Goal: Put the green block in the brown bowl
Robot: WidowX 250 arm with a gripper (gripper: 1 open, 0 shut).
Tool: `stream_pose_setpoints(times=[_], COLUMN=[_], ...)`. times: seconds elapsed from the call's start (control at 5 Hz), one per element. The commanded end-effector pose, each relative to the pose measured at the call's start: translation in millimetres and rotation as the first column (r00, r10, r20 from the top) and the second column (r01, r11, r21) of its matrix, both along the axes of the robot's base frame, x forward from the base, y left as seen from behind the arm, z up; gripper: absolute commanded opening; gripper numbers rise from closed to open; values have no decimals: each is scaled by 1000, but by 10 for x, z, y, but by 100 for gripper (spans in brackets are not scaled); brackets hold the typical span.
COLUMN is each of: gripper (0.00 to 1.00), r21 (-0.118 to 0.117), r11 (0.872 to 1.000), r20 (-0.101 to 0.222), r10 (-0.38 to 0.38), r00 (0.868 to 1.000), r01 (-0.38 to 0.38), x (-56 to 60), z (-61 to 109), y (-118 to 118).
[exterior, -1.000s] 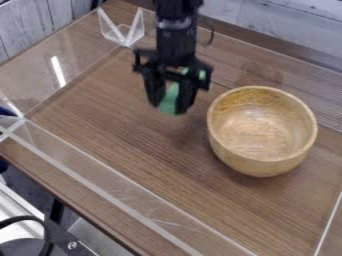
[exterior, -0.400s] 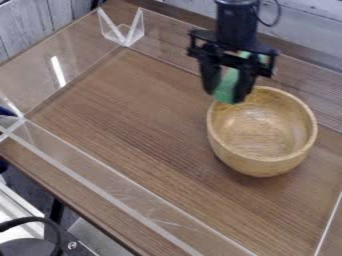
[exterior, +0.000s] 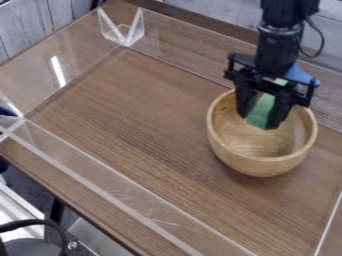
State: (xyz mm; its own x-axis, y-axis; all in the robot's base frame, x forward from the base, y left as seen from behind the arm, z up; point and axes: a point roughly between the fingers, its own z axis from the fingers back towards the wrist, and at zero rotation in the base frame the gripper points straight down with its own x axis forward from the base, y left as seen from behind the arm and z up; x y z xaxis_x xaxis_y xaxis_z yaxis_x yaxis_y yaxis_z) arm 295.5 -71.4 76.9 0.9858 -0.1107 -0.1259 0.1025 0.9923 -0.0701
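Observation:
The green block (exterior: 265,108) hangs upright between the black fingers of my gripper (exterior: 266,112), which is shut on it. It is held over the hollow of the brown bowl (exterior: 241,150), a round light-wood bowl at the right of the table. The block's lower end sits at about rim height, inside the bowl's outline toward its far side. Only a strip of green shows between the fingers.
A clear acrylic wall (exterior: 80,170) rings the dark wood tabletop (exterior: 120,110). A small clear bracket (exterior: 122,27) stands at the back left corner. The arm's black column (exterior: 283,30) rises above the bowl.
My gripper has carried the green block to the right, from the table's middle to above the brown bowl, and a little lower. The bowl has not moved.

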Motion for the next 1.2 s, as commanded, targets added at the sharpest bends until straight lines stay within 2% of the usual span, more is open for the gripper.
stream_pose_setpoints(times=[0.0, 0.4, 1.0], gripper=[0, 0, 0], r21=[-14, -16, -28], r11=[1000, 999, 998], r20=[60, 33, 34], r10=[-19, -42, -58], r00=[998, 999, 998], r01=[20, 43, 59], x=[153, 251, 310], z=[75, -148, -196], y=[-94, -138, -140])
